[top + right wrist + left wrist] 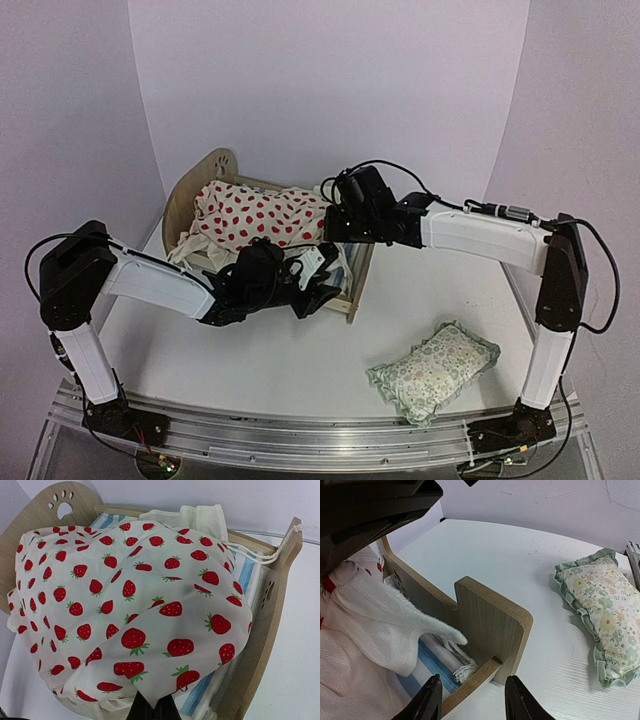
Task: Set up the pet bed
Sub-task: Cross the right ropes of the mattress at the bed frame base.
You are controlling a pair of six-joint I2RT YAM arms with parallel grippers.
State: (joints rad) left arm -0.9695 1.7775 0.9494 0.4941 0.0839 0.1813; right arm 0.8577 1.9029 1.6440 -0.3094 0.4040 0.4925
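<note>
Nearest the arm bases, the small green floral frilled pillow (433, 370) lies plump on the white table (250, 365), well apart from the bed. The left gripper (472, 690) hangs half open and empty just before the squared footboard corner of the light-wood pet bed (490, 625), which stands centre-left. Beyond, the right gripper (152, 711) looks pinched shut on the edge of the puffy cream strawberry-print cushion (135, 610), heaped on the blue-striped fabric base (245, 570). Laying the cushion seems the step in hand; next it needs spreading flat toward the footboard.
</note>
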